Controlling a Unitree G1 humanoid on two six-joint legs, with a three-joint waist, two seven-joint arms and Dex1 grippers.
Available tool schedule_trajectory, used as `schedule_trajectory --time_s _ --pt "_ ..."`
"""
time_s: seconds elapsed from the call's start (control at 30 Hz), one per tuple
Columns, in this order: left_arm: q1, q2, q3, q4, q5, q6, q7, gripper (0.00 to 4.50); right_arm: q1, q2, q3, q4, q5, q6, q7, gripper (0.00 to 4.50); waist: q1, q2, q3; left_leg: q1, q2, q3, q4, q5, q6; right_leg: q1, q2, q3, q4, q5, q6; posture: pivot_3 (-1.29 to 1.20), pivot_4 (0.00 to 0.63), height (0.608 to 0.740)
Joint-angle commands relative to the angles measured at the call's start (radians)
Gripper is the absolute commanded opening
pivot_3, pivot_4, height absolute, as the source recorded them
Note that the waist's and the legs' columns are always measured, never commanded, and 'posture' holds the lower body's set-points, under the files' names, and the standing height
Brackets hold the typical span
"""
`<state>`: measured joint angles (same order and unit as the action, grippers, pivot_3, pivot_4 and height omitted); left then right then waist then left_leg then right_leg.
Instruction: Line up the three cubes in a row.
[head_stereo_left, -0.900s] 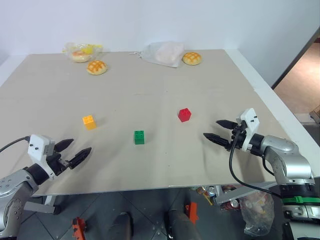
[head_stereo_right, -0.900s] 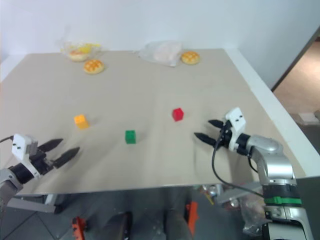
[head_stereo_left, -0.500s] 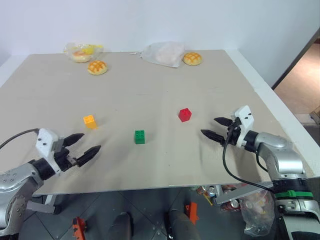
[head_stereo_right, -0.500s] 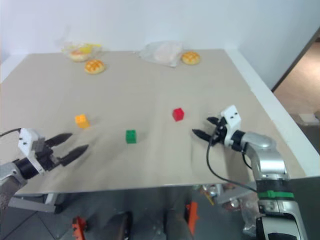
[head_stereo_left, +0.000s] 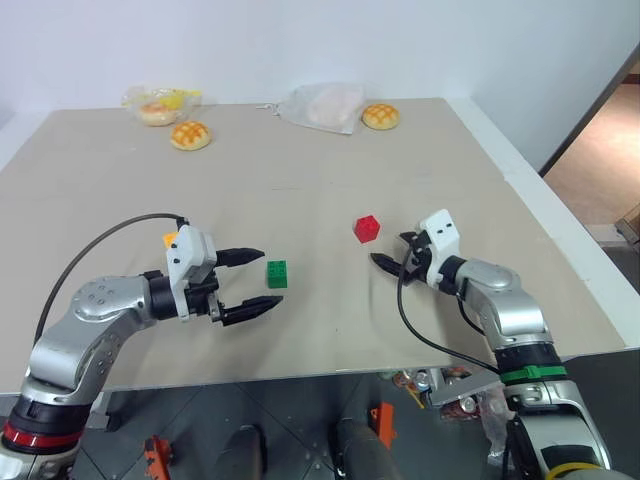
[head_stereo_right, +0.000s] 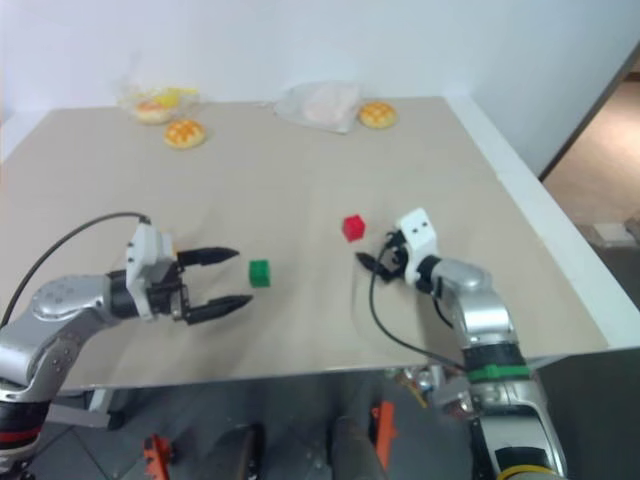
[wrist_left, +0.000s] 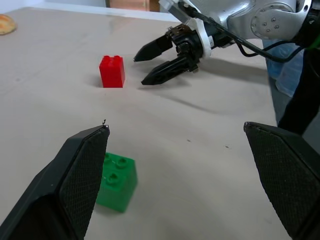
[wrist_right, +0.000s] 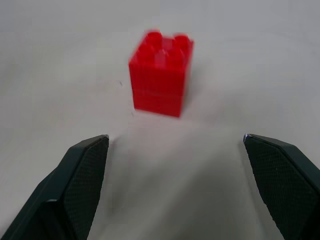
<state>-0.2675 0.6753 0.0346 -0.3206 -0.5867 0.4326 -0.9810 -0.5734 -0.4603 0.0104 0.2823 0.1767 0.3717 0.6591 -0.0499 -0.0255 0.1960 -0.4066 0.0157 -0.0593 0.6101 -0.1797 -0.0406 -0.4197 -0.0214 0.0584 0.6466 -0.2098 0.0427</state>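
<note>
Nearest the robot, the left gripper (head_stereo_left: 249, 284) is held with its jaws wide and empty, just beside the green cube (head_stereo_left: 277, 274), which is set upright on the table (head_stereo_left: 300, 190). The orange-yellow cube (head_stereo_left: 169, 239) is mostly hidden behind that gripper's white housing. A little farther out, the right gripper (head_stereo_left: 392, 254) is pointed at the red cube (head_stereo_left: 367, 229), its jaws likewise spread wide and holding nothing; in the right wrist view the red cube (wrist_right: 161, 73) is seen ahead of the two fingers, not yet between them.

The cubes are judged to be light, rigid plastic with smooth, somewhat slippery sides. A hold is best taken across two opposite flat faces, below the studded top; a touch from one finger alone would probably slide or tip them.

At the far edge, two round golden buns (head_stereo_left: 191, 134) are laid bare on the table. A crumpled clear bag (head_stereo_left: 326, 106) holds something pale, and another wrapper (head_stereo_left: 160, 103) holds yellow and orange items that cannot be identified.
</note>
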Motion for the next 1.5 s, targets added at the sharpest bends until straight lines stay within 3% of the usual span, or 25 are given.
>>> schedule_trajectory --time_s 0.03,0.47,0.57,0.77,0.83,0.97,1.2,1.33,1.5 --pt "-0.016 -0.012 0.001 0.004 0.009 -0.035 -0.016 4.45 -0.043 0.029 -0.016 0.008 0.0 -0.002 -0.038 4.46 0.0 0.0 0.0 0.0 0.0 0.0 0.0 0.0 0.0 0.0 0.0 0.0 0.0 0.0 0.0 0.0 0.15 0.74" --pt "-0.006 -0.043 0.014 0.022 0.025 -0.072 -0.017 4.45 -0.148 0.108 -0.007 0.158 -0.04 -0.044 -0.104 4.46 0.0 0.0 0.0 0.0 0.0 0.001 0.001 0.0 0.0 0.0 0.001 0.001 0.0 0.002 0.0 0.0 0.15 0.74" --pt "0.001 -0.045 0.019 0.021 0.024 -0.077 -0.015 4.5 -0.184 0.123 -0.006 0.227 -0.062 -0.074 -0.137 3.67 0.0 0.0 0.0 0.0 0.001 0.001 0.001 0.0 0.0 0.0 0.001 0.001 0.0 0.002 0.0 0.0 0.15 0.74" --pt "0.015 -0.043 0.031 0.031 0.031 -0.099 -0.008 4.5 -0.217 0.141 -0.027 0.302 -0.055 -0.124 -0.141 1.62 0.0 0.0 0.0 -0.001 0.001 0.001 0.001 0.0 0.0 -0.001 0.002 0.002 0.0 0.002 0.0 0.0 0.15 0.74" --pt "0.023 -0.041 0.039 0.041 0.035 -0.107 -0.005 4.5 -0.213 0.131 -0.023 0.306 -0.057 -0.136 -0.123 1.26 0.0 0.0 0.0 0.0 0.001 0.001 0.001 0.0 0.0 -0.001 0.002 0.002 0.0 0.002 0.0 0.0 0.15 0.74" --pt "0.036 -0.03 0.066 0.072 0.017 -0.103 -0.017 4.5 -0.168 0.082 0.006 0.241 -0.043 -0.14 0.018 1.27 0.0 0.0 0.0 0.0 0.001 0.001 0.001 0.0 0.0 -0.001 0.002 0.002 0.0 0.002 0.0 0.0 0.15 0.74" --pt "0.083 0.058 0.076 0.135 0.044 -0.115 -0.129 4.5 -0.026 -0.114 0.077 -0.023 0.116 -0.069 0.538 1.27 0.001 0.0 0.0 -0.001 0.002 0.001 0.0 0.0 0.0 -0.001 0.002 0.002 0.0 0.002 0.0 0.0 0.15 0.74" --pt "0.094 0.091 0.088 0.169 0.04 -0.122 -0.167 4.5 -0.026 -0.166 0.114 -0.026 0.117 -0.092 0.66 1.27 -0.001 0.0 0.0 0.0 0.003 0.002 0.001 0.0 0.0 -0.001 0.003 0.002 0.0 0.0 -0.005 0.0 0.15 0.74" --pt "0.12 0.131 0.106 0.209 0.057 -0.139 -0.205 4.5 -0.086 -0.143 0.145 0.106 0.068 -0.194 0.707 1.27 -0.002 0.0 0.0 0.0 0.009 0.003 0.006 0.0 0.0 -0.001 0.008 0.002 0.0 0.002 -0.008 0.0 0.15 0.74"
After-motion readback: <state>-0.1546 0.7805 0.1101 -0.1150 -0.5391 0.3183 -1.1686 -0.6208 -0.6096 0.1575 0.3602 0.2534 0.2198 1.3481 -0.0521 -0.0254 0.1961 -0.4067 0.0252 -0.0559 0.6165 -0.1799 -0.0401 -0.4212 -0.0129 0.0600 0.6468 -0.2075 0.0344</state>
